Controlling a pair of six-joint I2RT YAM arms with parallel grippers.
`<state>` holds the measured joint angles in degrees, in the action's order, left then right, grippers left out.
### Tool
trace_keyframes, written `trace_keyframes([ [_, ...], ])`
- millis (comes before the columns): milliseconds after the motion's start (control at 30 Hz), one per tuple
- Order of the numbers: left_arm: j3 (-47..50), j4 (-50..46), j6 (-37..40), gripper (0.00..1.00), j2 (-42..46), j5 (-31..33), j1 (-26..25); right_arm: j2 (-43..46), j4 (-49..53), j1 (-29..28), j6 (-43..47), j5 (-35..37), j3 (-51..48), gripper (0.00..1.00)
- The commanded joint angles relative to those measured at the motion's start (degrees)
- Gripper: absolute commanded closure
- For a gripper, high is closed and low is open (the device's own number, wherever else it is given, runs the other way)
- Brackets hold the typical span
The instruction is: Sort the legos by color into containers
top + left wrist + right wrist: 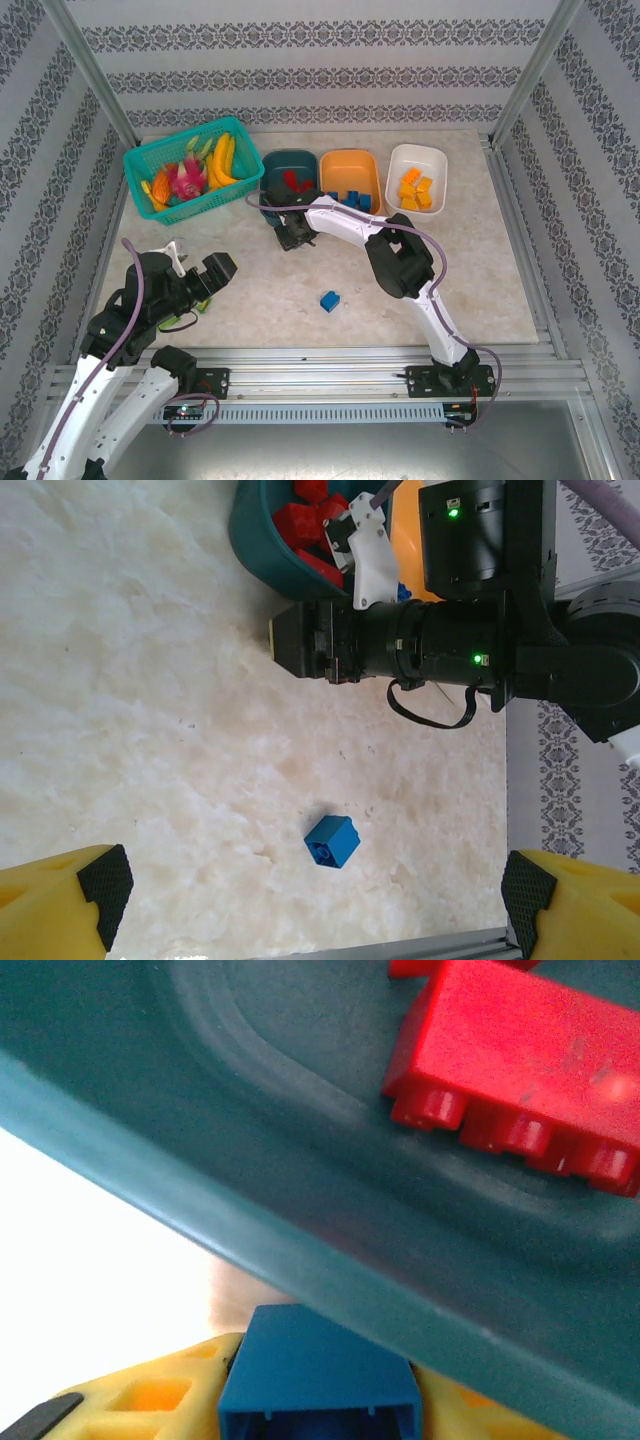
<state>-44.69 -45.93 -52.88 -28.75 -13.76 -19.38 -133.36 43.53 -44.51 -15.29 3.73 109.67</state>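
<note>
My right end effector (288,236) clamped a blue lego (318,1375) at the teal tub (250,1210)'s rim.
I judged it needed lifting across to the orange tub (350,154).

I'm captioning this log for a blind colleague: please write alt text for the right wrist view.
A blue lego is held in the right claw, between its yellow fingers, close beside the outer wall of the dark teal tub. Inside the tub lies a red lego, studs showing along its lower edge.
</note>
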Motion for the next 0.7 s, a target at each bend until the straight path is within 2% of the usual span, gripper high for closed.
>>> trace_keyframes([
  [0, -0.48, -1.57, -0.62, 0.03, 0.59, -0.94, 0.65, 0.23, 1.47, -0.83, -0.10, 1.15, 1.20, 0.64],
  [100, -0.50, -1.01, -0.46, 0.04, 0.63, -1.42, 0.61, 2.82, 1.29, -1.27, -0.61, 1.37, -0.70, 0.72],
  [267, -0.47, 3.52, -0.48, 0.04, -1.44, -5.17, 0.58, 12.37, -0.01, -2.08, -3.05, 0.94, -7.77, 0.74],
  [367, -0.12, 9.80, -2.14, 0.03, -5.50, -8.44, 0.61, 19.83, -0.02, -1.40, -4.96, 1.02, -12.04, 0.74],
  [500, -2.95, 17.65, -2.16, 0.04, -13.97, -9.84, 0.12, 26.87, 0.16, 2.84, -7.27, 0.09, -14.15, 0.75],
  [667, -10.06, 23.52, 0.61, 0.03, -26.09, -10.90, -0.95, 25.87, -0.31, 10.97, -8.74, -2.88, -11.23, 0.74],
])
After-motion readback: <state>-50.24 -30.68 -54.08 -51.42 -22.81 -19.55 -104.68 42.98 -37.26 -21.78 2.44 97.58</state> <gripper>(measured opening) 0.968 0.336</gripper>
